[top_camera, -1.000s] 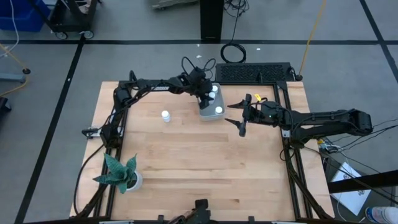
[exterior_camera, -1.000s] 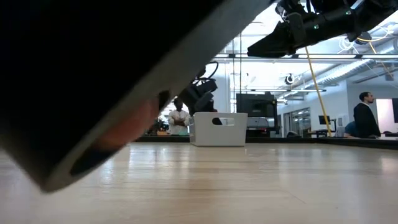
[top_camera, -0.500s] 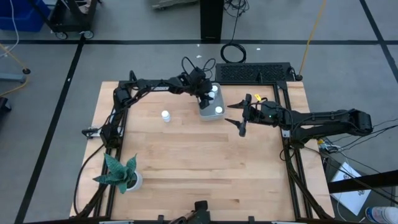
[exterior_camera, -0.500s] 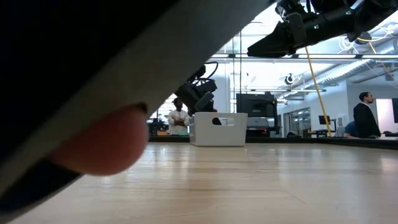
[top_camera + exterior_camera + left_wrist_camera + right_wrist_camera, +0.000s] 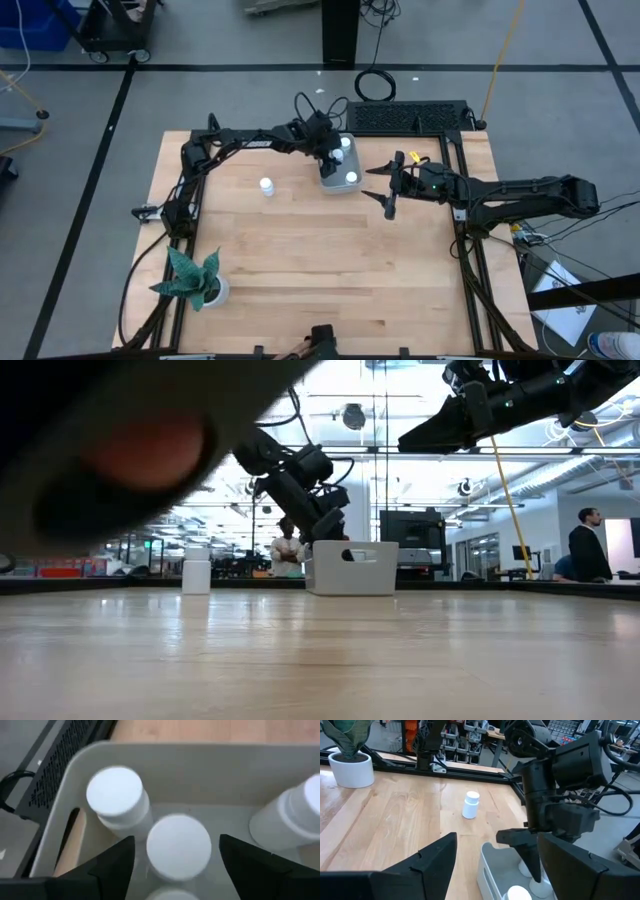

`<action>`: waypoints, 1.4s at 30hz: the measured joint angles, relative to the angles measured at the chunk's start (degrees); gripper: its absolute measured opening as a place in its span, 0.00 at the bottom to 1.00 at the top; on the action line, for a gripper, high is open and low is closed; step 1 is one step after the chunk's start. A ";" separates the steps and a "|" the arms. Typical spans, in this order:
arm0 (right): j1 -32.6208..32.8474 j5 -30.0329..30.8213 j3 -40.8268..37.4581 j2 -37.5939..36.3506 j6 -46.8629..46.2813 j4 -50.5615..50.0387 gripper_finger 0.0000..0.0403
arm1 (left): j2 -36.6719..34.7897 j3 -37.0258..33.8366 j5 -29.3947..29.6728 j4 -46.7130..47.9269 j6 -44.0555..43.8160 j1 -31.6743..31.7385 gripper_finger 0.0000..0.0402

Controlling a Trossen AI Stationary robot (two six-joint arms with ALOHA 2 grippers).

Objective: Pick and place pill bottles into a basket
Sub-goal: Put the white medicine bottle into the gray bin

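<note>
The pale basket [image 5: 340, 170] stands on the far middle of the table with several white pill bottles upright in it. My left gripper [image 5: 176, 840] hangs open over it, slanting down. One bottle [image 5: 178, 846] stands in the basket between its fingers, with a gap on each side. Three more bottles [image 5: 116, 796] [image 5: 295, 817] stand beside it. Another pill bottle [image 5: 266, 186] stands alone on the wood left of the basket. My right gripper [image 5: 385, 187] waits open in the air to the right of the basket.
A green plant in a white pot [image 5: 195, 283] sits at the near left corner. A black ridged box [image 5: 405, 118] lies just past the table's far edge. A dark blurred thing [image 5: 120, 450] hangs close before the low camera. People [image 5: 588, 545] stand in the room behind.
The dark blurred thing close to the low camera has drawn away toward that view's upper left. It has uncovered the lone bottle and my left arm above the basket. Both arms have kept their places.
</note>
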State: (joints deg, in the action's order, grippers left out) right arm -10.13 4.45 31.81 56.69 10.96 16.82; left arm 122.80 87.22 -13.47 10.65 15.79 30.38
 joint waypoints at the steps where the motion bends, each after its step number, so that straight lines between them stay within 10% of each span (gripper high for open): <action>1: -0.02 0.00 0.00 0.00 0.00 -0.04 0.66 | -0.53 -0.02 0.08 0.74 0.08 -0.07 0.74; 16: 0.00 -0.02 0.00 0.00 -0.74 -0.43 0.66 | -9.29 0.02 0.40 5.00 0.15 -0.99 0.67; 30: 0.00 -0.03 0.00 0.00 -1.56 -0.42 0.67 | -22.62 -0.34 -0.78 17.03 -2.48 -1.19 0.31; 42: 0.09 -0.11 0.00 0.00 -4.62 -1.26 0.66 | -39.54 -25.97 -7.80 -6.69 -10.01 -2.22 0.02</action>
State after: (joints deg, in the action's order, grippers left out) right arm -10.04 4.34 31.81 56.69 6.34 15.55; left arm 83.26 61.25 -21.27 3.96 5.78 28.16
